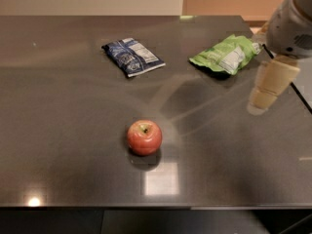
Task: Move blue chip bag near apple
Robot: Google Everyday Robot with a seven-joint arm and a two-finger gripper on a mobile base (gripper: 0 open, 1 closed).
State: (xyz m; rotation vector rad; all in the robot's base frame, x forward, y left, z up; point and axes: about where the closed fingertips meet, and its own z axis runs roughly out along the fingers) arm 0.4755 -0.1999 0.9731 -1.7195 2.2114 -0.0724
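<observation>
The blue chip bag point(132, 56) lies flat on the dark table point(63, 106), at the back and left of centre, its white label facing up. The red apple point(145, 137) with a yellowish patch at its stem stands nearer the front, a good way below the bag. My gripper point(265, 94) hangs at the right edge of the view, above the table, far to the right of both the bag and the apple. It holds nothing that I can see.
A light-green chip bag point(225, 56) lies at the back right, just left of the arm. The table's right edge point(302, 91) runs close under the gripper. A bright light reflection point(161, 178) shows on the tabletop in front of the apple.
</observation>
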